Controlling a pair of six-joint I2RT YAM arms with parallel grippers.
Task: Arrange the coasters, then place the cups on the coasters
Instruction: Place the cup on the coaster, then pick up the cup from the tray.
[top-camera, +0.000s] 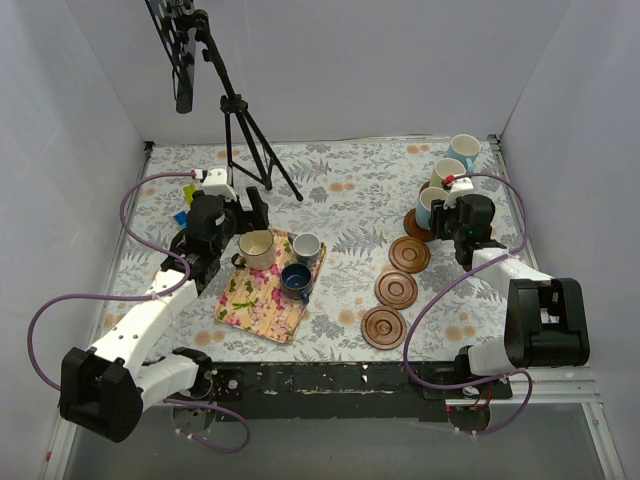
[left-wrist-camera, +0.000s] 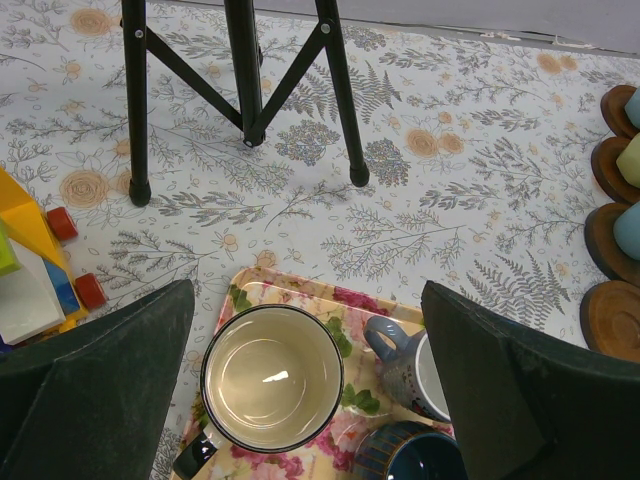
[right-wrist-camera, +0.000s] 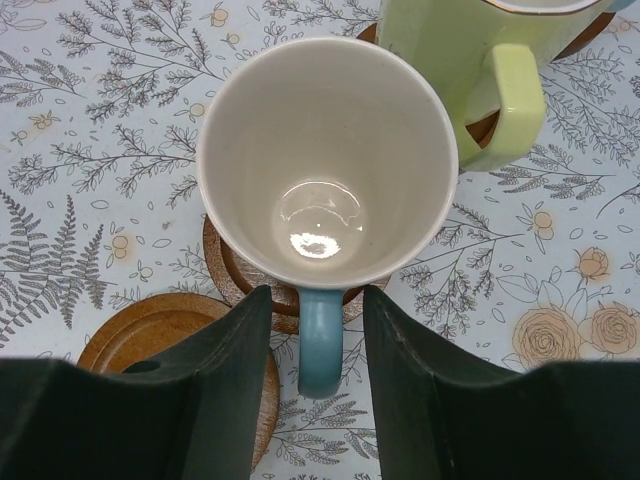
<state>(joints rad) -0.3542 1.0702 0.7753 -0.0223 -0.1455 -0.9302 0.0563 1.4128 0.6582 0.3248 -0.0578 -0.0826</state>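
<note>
Top external view: table (top-camera: 350, 200) covered w/ a pale fern-and-flower print cloth, boxed in by plain white walls (top-camera: 350, 70) on three sides. A black tripod (top-camera: 240, 130) stands at the rear, left of centre. Toy blocks (left-wrist-camera: 30, 280) lie at the far left.

Right side: three bare coasters (top-camera: 396, 289) in a diagonal line; beyond them, three cups continue the line.

Right gripper (right-wrist-camera: 316, 292): jaws part-open, flanking the handle of the light-blue cup (right-wrist-camera: 325, 160) w/ a slim gap each side (no clamp seen). That cup sits upright on a coaster (right-wrist-camera: 225, 265), the yellow-green cup (right-wrist-camera: 450, 50) just behind.

Left gripper (left-wrist-camera: 305, 288): jaws wide, holding nothing, above the floral mat (top-camera: 255, 305), which carries the cream cup (left-wrist-camera: 272, 378), grey-white cup (top-camera: 306, 246) and navy cup (top-camera: 296, 280).
</note>
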